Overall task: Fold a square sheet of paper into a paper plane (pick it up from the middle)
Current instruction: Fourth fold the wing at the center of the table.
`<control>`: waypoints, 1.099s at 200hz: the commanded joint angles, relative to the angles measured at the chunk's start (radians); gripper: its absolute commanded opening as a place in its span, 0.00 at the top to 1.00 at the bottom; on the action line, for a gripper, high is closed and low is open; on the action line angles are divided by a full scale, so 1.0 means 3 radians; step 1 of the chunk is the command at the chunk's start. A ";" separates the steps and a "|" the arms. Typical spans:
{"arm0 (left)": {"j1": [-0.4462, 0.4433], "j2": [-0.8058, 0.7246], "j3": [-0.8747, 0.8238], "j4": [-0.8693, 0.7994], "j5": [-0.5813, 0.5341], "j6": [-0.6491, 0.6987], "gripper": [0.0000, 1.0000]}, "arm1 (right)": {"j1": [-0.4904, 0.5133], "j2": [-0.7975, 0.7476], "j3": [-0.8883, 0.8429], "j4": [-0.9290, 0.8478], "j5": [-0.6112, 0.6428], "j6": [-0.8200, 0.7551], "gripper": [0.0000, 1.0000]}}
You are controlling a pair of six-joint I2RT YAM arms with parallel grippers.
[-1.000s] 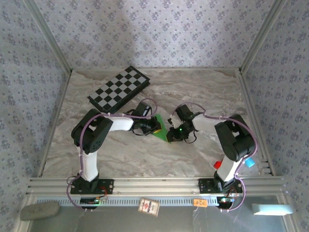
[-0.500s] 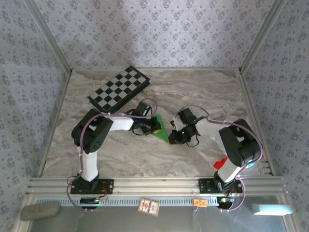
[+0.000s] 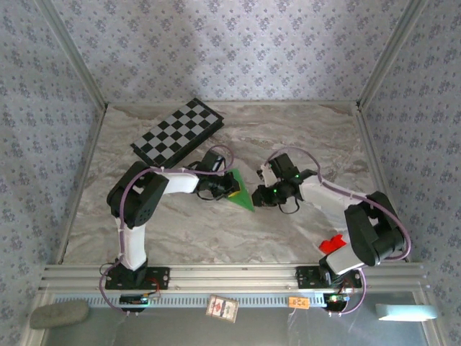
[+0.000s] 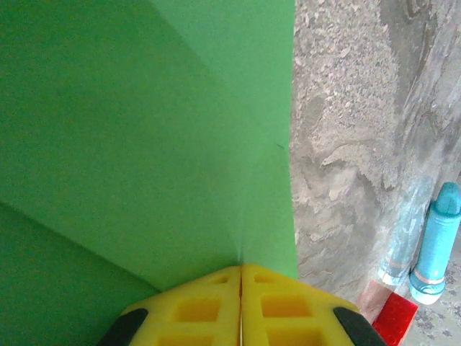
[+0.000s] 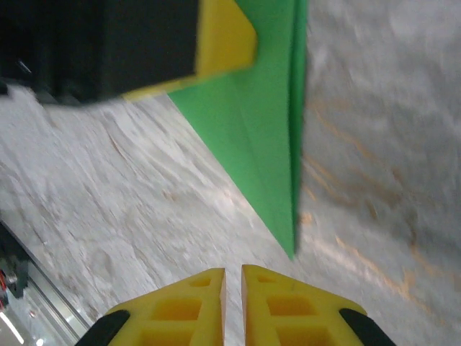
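- Change first: right gripper [image 3: 263,196] has backed off the paper. A second ago it sat on the pointed near tip, now it is just beside that tip, to the right and clear of it.
- Right arm's elbow has swung out toward the right side of the table [image 3: 302,137] over the same second.
- Right claw: yellow pads almost together with a thin slit between them and nothing in it. Slightly open and empty, hovering above bare marble in its own wrist view.
- Paper plane [image 3: 243,192] lies flat mid-table between the two grippers. It is a bright-green narrow triangle, point toward the arm bases, with a long crease and stacked layers along its right edge.
- Left gripper [image 4: 241,281] has not shifted. Its claw is closed, pads tight together, tips on the wide far-left part of the green sheet where a crease meets them.
- Can't tell whether the left pads nip a layer or just press down on it.
- Checkered board [image 3: 178,131] sits unmoved at far left, well apart from the paper.
- Read: looks like a crease pass on the tip just ended and the left arm is pinning the sheet. The shape is already dart-like, so folding seems well along.
- Risk: the sheet could skid if the left tips lift before the right gets back on.
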 commanded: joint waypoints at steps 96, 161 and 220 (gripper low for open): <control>0.0017 0.0086 0.0086 -0.0345 -0.0174 0.0102 0.92 | 0.0083 0.0980 0.0343 0.0095 0.0084 0.0019 0.90; 0.0239 0.0102 0.0260 -0.0728 -0.0346 0.0795 0.91 | 0.0037 0.1204 0.0351 -0.0307 0.0243 -0.0159 0.90; 0.0543 0.0269 0.0424 -0.0848 -0.0269 0.1087 0.91 | 0.0013 0.1263 0.0381 -0.0458 0.0262 -0.0186 0.90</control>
